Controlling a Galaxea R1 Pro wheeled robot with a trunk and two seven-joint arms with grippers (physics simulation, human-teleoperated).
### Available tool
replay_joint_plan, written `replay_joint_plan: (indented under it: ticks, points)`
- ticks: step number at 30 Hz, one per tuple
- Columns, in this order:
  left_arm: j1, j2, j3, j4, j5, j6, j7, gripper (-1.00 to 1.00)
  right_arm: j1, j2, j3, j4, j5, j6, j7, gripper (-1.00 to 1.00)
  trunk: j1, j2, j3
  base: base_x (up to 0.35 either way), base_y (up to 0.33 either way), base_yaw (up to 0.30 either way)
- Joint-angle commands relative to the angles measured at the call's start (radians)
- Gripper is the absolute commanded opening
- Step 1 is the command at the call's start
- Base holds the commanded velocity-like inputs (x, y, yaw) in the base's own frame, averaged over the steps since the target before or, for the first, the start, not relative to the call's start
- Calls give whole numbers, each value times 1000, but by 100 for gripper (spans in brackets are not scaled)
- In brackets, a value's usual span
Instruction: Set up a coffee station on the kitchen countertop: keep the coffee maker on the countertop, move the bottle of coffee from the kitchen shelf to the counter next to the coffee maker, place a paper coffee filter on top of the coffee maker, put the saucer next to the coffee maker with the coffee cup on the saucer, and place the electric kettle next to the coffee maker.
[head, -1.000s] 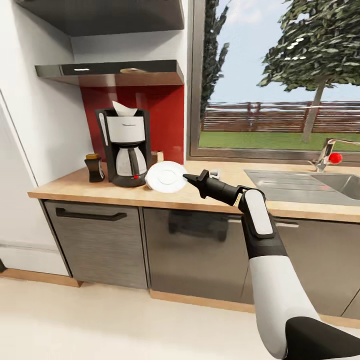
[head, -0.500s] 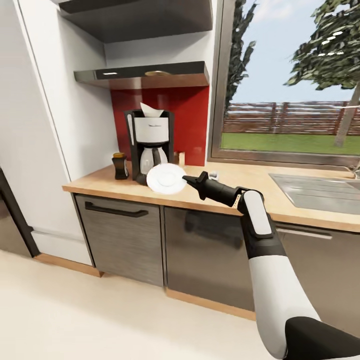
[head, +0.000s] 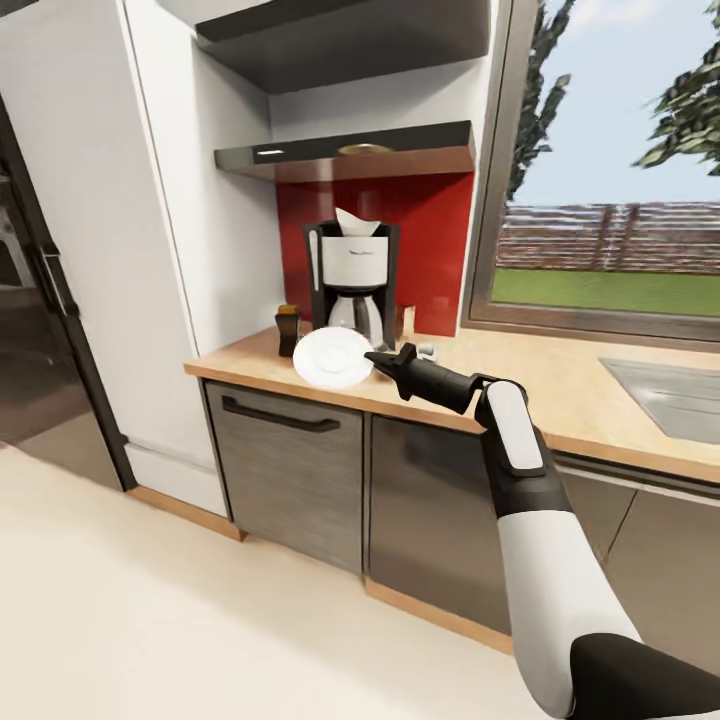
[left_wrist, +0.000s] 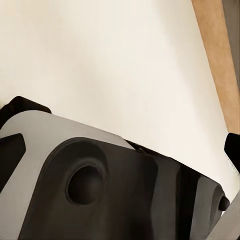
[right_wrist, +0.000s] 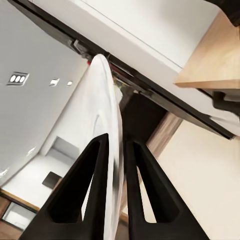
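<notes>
Since a second ago the whole head view has swung left, so that's the camera turning and not the things moving; the sink has slid partly out of frame and a dark tall cabinet now shows at the left; the saucer sits at the same spot relative to the right gripper, still pinched by its rim and held up on edge, facing the camera, in the air in front of the table.

In the right wrist view the two black fingers are clamped on the saucer's thin edge, one on each side; so the right fingers are grasping the saucer. The left fingers can't be made out, so no telling if they're released or clenched.

Back on the table, against the red wall, stands the coffee maker with a paper filter poking out of its top; the dark coffee bottle stands just beside it on its left.
</notes>
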Motion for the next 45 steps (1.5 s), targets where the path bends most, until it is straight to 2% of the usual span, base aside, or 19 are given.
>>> replay_joint_plan:
  ticks: [1,22,36,45]
  points:
    - [1,0,-8,-2,8,-1,-1,100,-1,2,-3,0,-1,6,3,-100,0,0,-1,188,165,267]
    - [1,0,-9,-2,8,-1,-2,100,-1,2,-3,25,-2,5,3,-100,0,0,-1,227,210,33]
    - [1,0,-8,-2,8,-1,-2,100,-1,2,-3,28,-1,5,3,-100,0,0,-1,59,56,-230]
    - [1,0,-9,-2,8,-1,-2,100,-1,2,-3,29,-1,5,3,-100,0,0,-1,145,177,-65]
